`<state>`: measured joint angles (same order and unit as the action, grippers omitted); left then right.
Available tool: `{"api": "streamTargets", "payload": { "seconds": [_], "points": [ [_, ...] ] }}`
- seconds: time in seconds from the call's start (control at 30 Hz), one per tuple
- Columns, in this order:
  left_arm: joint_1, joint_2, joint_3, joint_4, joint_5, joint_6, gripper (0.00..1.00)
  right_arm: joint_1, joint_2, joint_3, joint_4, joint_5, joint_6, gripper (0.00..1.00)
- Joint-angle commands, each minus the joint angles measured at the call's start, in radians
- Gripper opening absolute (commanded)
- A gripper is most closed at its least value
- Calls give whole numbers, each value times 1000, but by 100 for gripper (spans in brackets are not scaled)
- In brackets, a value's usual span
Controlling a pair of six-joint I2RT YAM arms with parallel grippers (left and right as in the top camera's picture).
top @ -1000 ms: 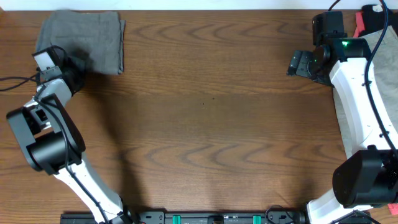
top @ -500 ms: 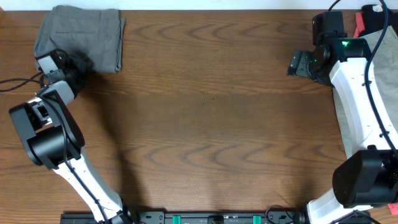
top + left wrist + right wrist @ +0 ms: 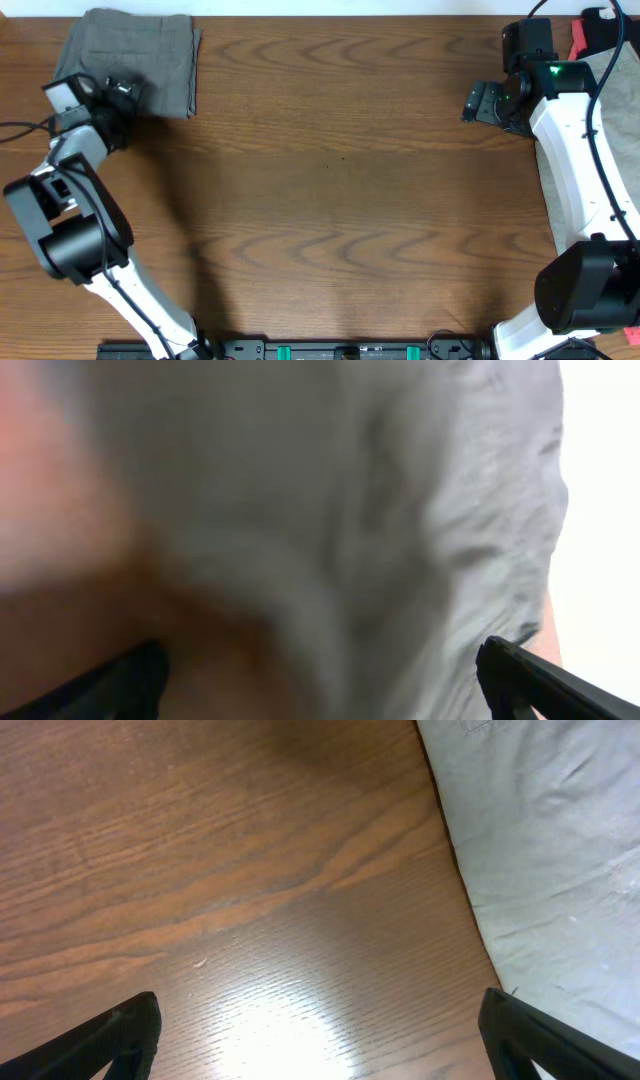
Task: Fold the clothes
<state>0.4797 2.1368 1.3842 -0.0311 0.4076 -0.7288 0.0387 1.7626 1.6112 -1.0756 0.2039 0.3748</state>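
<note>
A folded pair of medium grey shorts (image 3: pixel 135 50) lies at the table's far left corner. My left gripper (image 3: pixel 122 92) stands open at its near left edge. In the left wrist view the grey cloth (image 3: pixel 400 510) crosses the middle of the frame, blurred and very close, and the left gripper (image 3: pixel 320 690) has its fingertips wide apart with nothing clamped. A paler beige-grey pair (image 3: pixel 625 95) lies at the right edge, partly under the right arm. My right gripper (image 3: pixel 478 103) hangs open over bare wood to its left. In the right wrist view the pale cloth (image 3: pixel 560 850) lies right of the right gripper (image 3: pixel 320 1045).
A red object (image 3: pixel 592 30) sits at the far right corner behind the pale cloth. The brown wooden table (image 3: pixel 340 190) spans the middle between both arms. A black rail runs along the near edge (image 3: pixel 340 350).
My left gripper has gone from shut to open, letting go of the grey shorts, and its wrist has shifted slightly left. The right arm has not moved.
</note>
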Motion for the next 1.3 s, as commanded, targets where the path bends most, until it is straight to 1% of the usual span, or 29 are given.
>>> {"api": "streamTargets", "payload": {
  "seconds": [0.0, 0.07, 0.23, 0.4, 0.43, 0.57, 0.7, 0.83, 0.9, 1.03, 1.1, 1.27],
  "points": [
    [28, -92, -29, -85, -28, 22, 98, 4, -6, 10, 2, 16, 10, 99],
    [35, -162, -29, -148, -28, 22, 98, 4, -6, 10, 2, 16, 10, 99],
    [39, -336, -29, -377, -27, 22, 98, 4, -6, 10, 2, 16, 10, 99],
    [43, -498, -29, -718, -35, 31, 98, 4, -6, 10, 2, 16, 10, 99],
    [43, -537, -29, -793, -34, 58, 98, 3, -6, 10, 2, 16, 10, 99],
    [41, -644, -32, -953, -34, 181, 98, 4, -6, 10, 2, 16, 11, 99],
    [37, -769, -53, -1046, -18, 281, 98, 4, -6, 10, 2, 16, 11, 99],
    [6, -900, -109, -1069, -15, 337, 98, 4, -6, 10, 2, 16, 10, 99],
    [-14, -955, -144, -1102, -15, 338, 98, 4, -6, 10, 2, 16, 10, 99],
    [-32, -1019, -176, -1263, -15, 326, 98, 4, -6, 10, 2, 16, 10, 99],
    [-32, -1027, -176, -1307, -16, 325, 98, 4, -6, 10, 2, 16, 10, 99],
    [-32, -1025, -176, -1326, -16, 325, 98, 4, -6, 10, 2, 16, 10, 99]
  ]
}}
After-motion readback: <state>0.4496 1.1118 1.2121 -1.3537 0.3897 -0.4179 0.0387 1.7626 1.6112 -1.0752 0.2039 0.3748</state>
